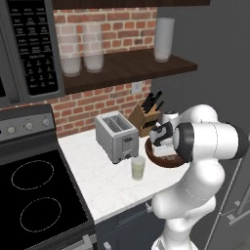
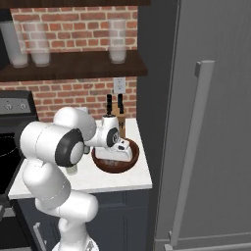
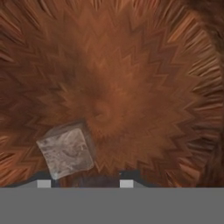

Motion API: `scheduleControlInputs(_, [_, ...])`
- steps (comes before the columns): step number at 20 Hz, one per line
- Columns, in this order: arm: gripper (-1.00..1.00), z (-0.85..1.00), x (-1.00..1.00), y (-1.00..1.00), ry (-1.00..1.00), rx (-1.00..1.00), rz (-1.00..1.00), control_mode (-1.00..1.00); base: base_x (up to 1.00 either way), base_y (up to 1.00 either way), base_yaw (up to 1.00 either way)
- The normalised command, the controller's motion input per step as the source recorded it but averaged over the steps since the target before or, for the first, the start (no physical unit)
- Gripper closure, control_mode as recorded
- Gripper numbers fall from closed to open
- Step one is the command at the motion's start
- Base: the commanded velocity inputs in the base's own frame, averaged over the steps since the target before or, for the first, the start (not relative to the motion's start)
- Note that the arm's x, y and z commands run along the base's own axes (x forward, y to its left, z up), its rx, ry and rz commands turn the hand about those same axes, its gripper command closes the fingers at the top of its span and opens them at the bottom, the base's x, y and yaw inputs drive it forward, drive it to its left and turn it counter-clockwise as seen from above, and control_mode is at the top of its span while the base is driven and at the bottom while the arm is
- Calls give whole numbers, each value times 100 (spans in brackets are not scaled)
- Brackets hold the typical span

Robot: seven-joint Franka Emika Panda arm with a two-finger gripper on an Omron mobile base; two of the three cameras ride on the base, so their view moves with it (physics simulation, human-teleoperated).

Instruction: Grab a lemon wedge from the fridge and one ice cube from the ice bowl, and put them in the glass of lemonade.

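Frosted ice cube (image 3: 66, 151) lying on the floor of the ice bowl (image 3: 131, 78), right at the fingers (image 3: 85, 183)

Reddish-brown wood grain surrounds the cube, which sits tilted, just above the left fingertip and offset to the left of the gap between the tips, so I judge the grasp hinges on that sideways offset; whether the fingers are gripping it or merely near it I cannot tell. From the base cameras the hand reaches down into the ice bowl (image 2: 128, 163) on the counter (image 1: 105, 183), with the glass of lemonade (image 1: 138, 168) just beside it, the toaster (image 1: 116, 135) and knife block (image 1: 145, 118) behind, and the fridge (image 2: 206, 122) alongside, door shut
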Motion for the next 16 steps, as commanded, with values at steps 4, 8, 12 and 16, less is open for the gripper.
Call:
scheduleControlInputs(4, [100, -7, 0, 0, 0, 0, -2, -100, 0, 0, 0])
scheduleControlInputs(8, [100, 0, 0, 0, 0, 0, 0, -100, 0, 0, 0])
scheduleControlInputs(12, [100, 0, 1, 0, 0, 0, 0, -100, 0, 0, 0])
scheduleControlInputs(16, [100, 3, 0, 0, 0, 0, 0, -100, 0, 0, 0])
